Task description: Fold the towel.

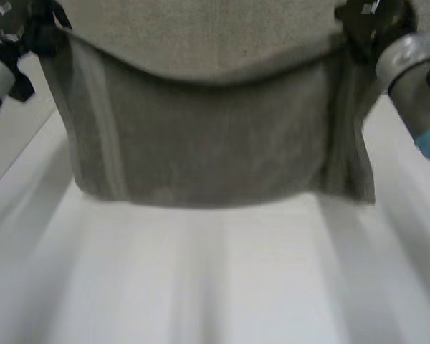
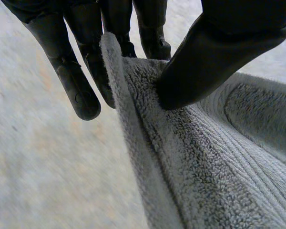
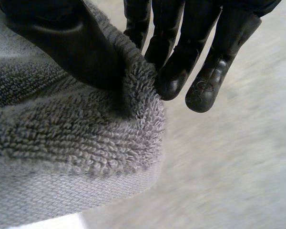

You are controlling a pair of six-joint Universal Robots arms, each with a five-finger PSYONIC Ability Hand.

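Observation:
A grey terry towel (image 1: 208, 143) hangs in the air above the white table (image 1: 222, 279), stretched between my two hands, with its lower edge just above the tabletop. My left hand (image 1: 43, 32) holds the towel's upper left corner; in the left wrist view the thumb (image 2: 214, 52) pinches the towel edge (image 2: 133, 95) against the fingers (image 2: 76, 86). My right hand (image 1: 362, 21) holds the upper right corner; in the right wrist view its thumb (image 3: 71, 43) presses the towel's corner (image 3: 86, 143) against the fingertips (image 3: 181, 71).
The white tabletop stretches out below and in front of the hanging towel. My right forearm (image 1: 419, 86), grey with a light-blue cap, stands at the right edge.

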